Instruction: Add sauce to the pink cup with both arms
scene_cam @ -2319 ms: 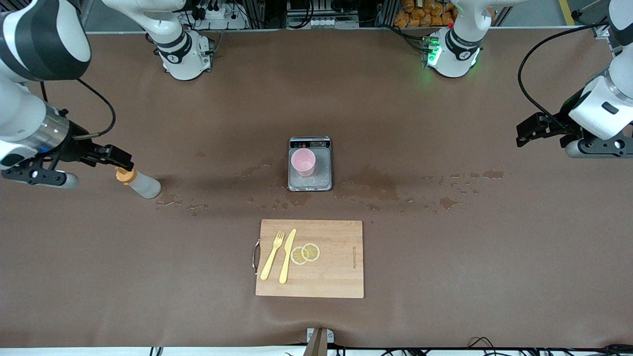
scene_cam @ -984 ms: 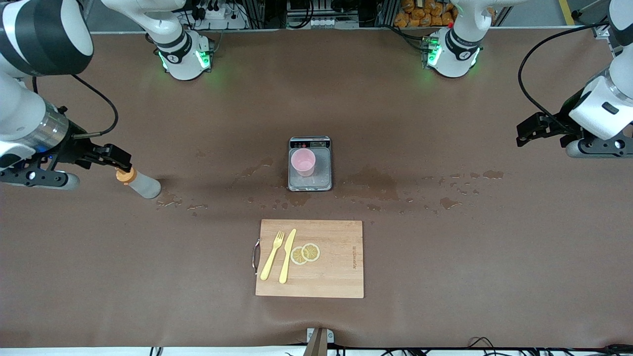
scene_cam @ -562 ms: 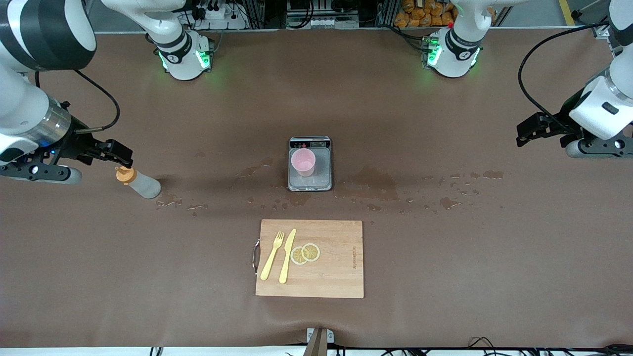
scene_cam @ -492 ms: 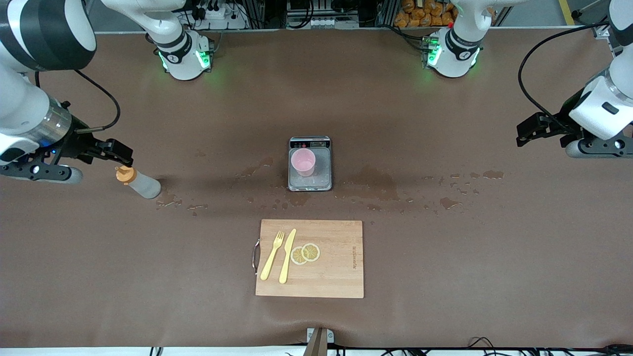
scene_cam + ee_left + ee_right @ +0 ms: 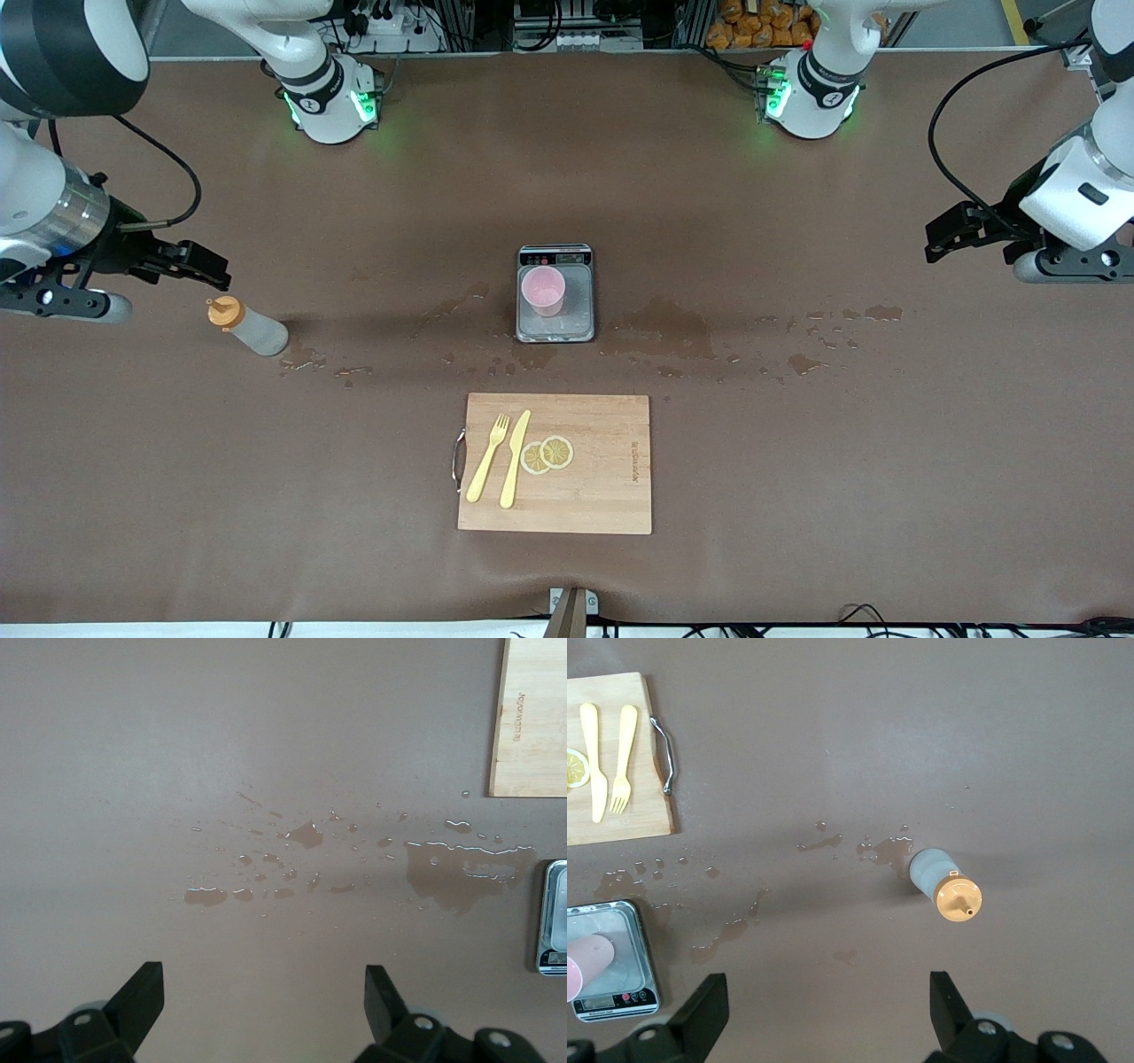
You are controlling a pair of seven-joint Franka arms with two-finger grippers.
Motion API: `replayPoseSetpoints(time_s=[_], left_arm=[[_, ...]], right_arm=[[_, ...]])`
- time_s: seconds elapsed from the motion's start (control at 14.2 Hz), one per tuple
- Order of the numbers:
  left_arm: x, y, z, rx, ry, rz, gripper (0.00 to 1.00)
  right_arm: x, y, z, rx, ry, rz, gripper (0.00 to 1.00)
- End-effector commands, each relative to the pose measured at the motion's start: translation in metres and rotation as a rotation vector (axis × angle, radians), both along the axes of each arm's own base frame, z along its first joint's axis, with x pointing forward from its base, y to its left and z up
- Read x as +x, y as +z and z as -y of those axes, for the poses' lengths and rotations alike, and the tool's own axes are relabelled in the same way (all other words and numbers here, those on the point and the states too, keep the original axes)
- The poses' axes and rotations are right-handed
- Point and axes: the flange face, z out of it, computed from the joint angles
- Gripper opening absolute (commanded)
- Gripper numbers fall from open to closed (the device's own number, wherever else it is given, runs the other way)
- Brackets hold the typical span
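The sauce bottle (image 5: 252, 330), whitish with an orange cap, stands on the table toward the right arm's end; it also shows in the right wrist view (image 5: 946, 886). My right gripper (image 5: 211, 270) is open and empty, high above the cap and apart from it; its own view shows it too (image 5: 828, 1005). The pink cup (image 5: 542, 291) stands on the silver scale (image 5: 578, 315) at the table's middle, and its edge shows in the right wrist view (image 5: 583, 962). My left gripper (image 5: 941, 239) waits open and empty at the left arm's end (image 5: 263, 1001).
A wooden cutting board (image 5: 602, 496) lies nearer the front camera than the scale, with a yellow fork (image 5: 487, 456), knife (image 5: 515, 456) and lemon slices (image 5: 547, 454). Wet spills (image 5: 673, 323) spread over the brown table beside the scale and bottle.
My right gripper has risen slightly, still open. The bottle stays standing in place. The left arm has not moved.
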Motion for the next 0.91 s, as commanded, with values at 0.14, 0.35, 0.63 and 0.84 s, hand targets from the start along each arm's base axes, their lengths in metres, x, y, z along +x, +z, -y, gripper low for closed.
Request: replayPoseSetpoints(time_s=[0.14, 0.35, 0.63, 0.84], left_arm=[[-0.002, 0.004, -0.002, 0.008, 0.011, -0.002, 1.0], [-0.002, 0.004, -0.002, 0.008, 0.011, -0.002, 1.0], [-0.002, 0.004, -0.002, 0.008, 0.011, -0.001, 1.0], [-0.002, 0.004, -0.002, 0.008, 0.011, -0.001, 1.0]], right_arm=[[-0.006, 0.022, 0.002, -0.014, 0.015, 0.018, 1.0], [-0.007, 0.02, 0.004, -0.023, 0.013, -0.006, 1.0], [-0.007, 0.017, 0.007, -0.021, 0.008, -0.015, 1.0], [-0.009, 0.011, 0.006, -0.013, 0.008, -0.016, 1.0]])
